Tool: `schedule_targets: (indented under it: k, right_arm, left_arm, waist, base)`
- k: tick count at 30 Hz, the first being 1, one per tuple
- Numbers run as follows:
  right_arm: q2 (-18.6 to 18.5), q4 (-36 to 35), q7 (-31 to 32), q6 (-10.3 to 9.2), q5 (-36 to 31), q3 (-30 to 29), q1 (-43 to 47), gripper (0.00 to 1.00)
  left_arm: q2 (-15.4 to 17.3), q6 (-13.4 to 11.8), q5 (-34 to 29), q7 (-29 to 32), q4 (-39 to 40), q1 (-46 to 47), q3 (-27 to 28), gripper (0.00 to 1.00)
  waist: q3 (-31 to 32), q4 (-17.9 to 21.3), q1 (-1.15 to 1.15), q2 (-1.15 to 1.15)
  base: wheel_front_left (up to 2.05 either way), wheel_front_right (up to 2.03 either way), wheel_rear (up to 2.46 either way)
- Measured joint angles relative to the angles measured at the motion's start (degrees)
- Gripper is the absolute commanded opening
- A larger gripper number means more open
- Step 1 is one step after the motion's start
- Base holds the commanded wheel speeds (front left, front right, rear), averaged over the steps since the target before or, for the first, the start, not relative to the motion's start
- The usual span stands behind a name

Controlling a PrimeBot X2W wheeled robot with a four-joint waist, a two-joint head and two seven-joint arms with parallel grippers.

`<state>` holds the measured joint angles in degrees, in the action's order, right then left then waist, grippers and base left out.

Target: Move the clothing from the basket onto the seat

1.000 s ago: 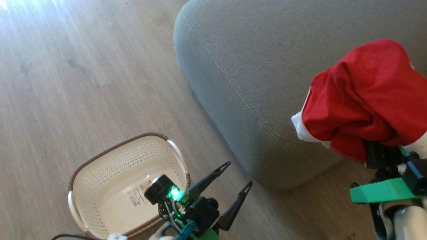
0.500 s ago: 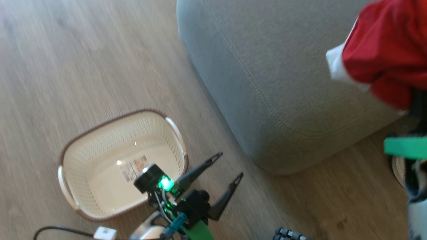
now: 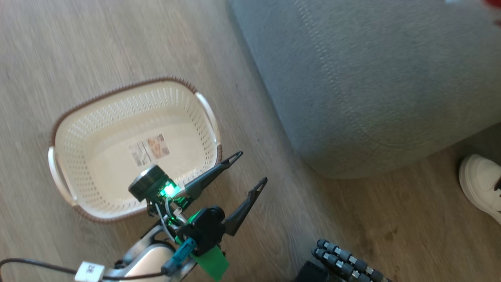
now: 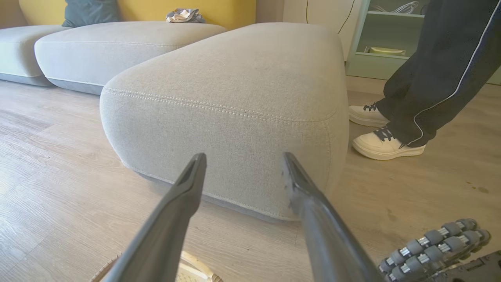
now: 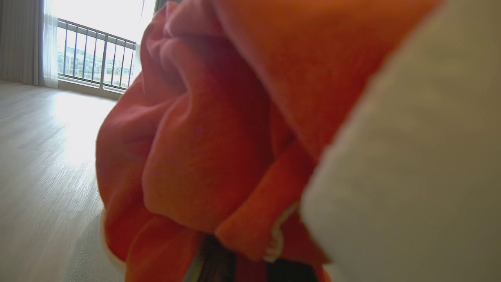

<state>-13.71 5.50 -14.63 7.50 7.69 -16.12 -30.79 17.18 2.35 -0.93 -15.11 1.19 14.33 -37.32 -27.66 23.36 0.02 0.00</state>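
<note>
basket [image 3: 90,121] on floor [image 3: 78,39] left of seat [image 3: 372,78], left hand [image 3: 252,166] between them, shoe [image 3: 479,182] right of seat

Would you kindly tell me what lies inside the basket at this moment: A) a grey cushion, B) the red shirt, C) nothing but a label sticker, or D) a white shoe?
C: the basket holds just the label sticker on its floor, while the clothing is bunched up in the right wrist view.
</note>
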Motion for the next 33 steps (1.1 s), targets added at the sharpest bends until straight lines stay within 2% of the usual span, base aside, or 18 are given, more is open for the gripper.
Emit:
schedule_targets:
  k: [5, 10, 16, 21, 29, 33]
  right_arm:
    - [-2.5, 8.2, 0.0, 0.01, 2.5, -2.7, -6.9, 0.00]
    - [-5.8, 19.3, 0.0, 0.00, 4.8, -4.6, -13.7, 0.00]
    - [-9.5, 32.2, 0.0, 0.00, 6.6, -5.0, -21.9, 0.00]
    - [-12.3, 41.1, 0.0, 0.00, 5.3, -4.1, -28.5, 0.00]
    - [-13.5, 51.0, 0.2, 0.01, 2.6, -0.9, -36.1, 0.00]
    - [-13.4, 56.9, 2.6, 0.00, 2.3, -0.5, -37.2, 0.00]
  left_arm:
    - [1.8, -0.2, -1.2, 0.0, 1.6, 0.2, -1.3, 1.00]
    - [3.0, -0.4, -1.2, 0.0, 2.0, 1.2, -2.4, 1.00]
    - [3.5, -1.1, -0.8, 0.0, 2.2, 2.0, -3.2, 1.00]
    - [4.3, -1.5, -0.4, 0.0, 2.1, 2.3, -3.3, 1.00]
    - [4.4, -2.0, -0.1, 0.0, 2.2, 3.7, -3.5, 1.00]
    - [4.4, -2.1, 0.0, 0.0, 2.2, 4.5, -3.6, 1.00]
  waist:
    - [-2.9, -1.4, 0.00, 0.00]
    - [-5.1, -2.9, 0.00, 0.00]
    - [-7.4, -4.6, -0.01, 0.00]
    - [-9.5, -5.8, -0.01, 0.00]
    - [-11.6, -8.4, -0.01, 0.00]
    - [-12.3, -9.3, -0.01, 0.00]
  base:
    - [0.00, 0.00, 0.00]
    - [0.00, 0.00, 0.00]
    - [0.00, 0.00, 0.00]
    - [0.00, 0.00, 0.00]
    - [0.00, 0.00, 0.00]
    - [0.00, 0.00, 0.00]
